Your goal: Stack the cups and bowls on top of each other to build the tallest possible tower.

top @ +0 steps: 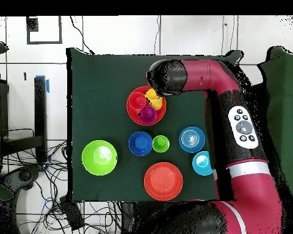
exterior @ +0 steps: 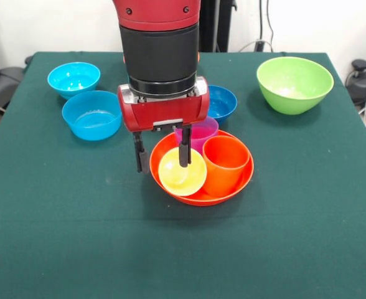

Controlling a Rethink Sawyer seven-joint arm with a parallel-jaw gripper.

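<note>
A large orange bowl holds three cups: a yellow cup tilted with its mouth toward the front camera, an orange cup and a purple cup. My gripper hangs open over the bowl's left side. One finger is above the yellow cup and the other is outside the bowl's rim. The overhead view also shows a green cup and a second orange bowl. The arm hides both in the front view.
A dark blue bowl sits just behind the orange bowl. Two light blue bowls stand at the left, and a lime green bowl at the right rear. Cables lie beyond the table edges.
</note>
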